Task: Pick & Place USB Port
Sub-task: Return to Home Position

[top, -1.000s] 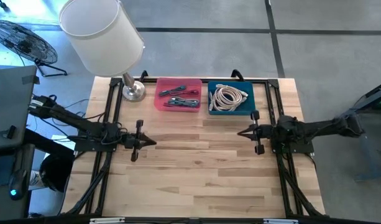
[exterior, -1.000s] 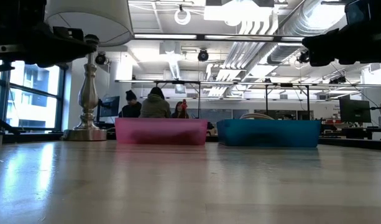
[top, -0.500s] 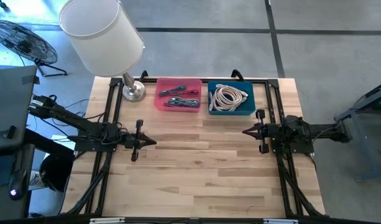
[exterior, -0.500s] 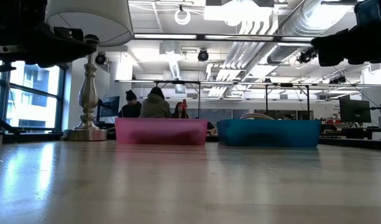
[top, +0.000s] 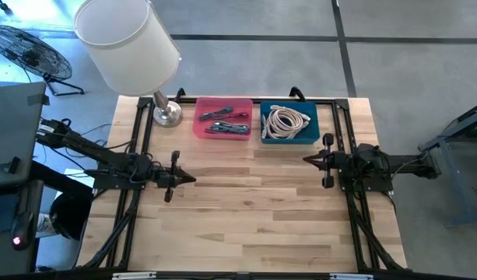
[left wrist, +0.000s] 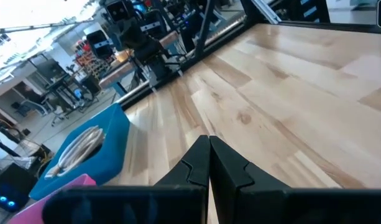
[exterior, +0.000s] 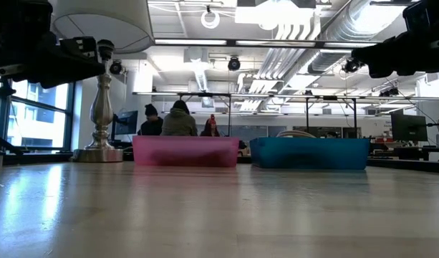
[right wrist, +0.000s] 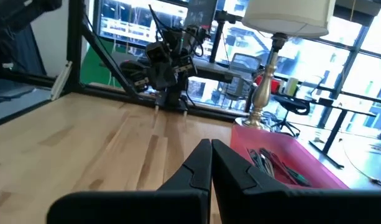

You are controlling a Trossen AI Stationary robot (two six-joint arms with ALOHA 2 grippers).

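Charger cables (top: 222, 120) lie in the red bin (top: 222, 100), long axes roughly along its long side. Beige coiled cable (top: 288, 120) sits in the blue bin (top: 289, 141), just right of the red one. L gripper (top: 193, 178) is clenched on nothing, below-left of the red bin in the high view, tip aimed right. R gripper (top: 305, 161), likewise clenched & empty, is below-right, past the blue bin. L is the nearer arm. Cables are still there to grab, so prob. picking comes next. High view shows bin contents; low view shows only bin walls. Wrist views show jaws pressed together.

Red bin (top: 222, 100): dark cables (top: 222, 121); blue bin (top: 289, 141): coil (top: 288, 120)
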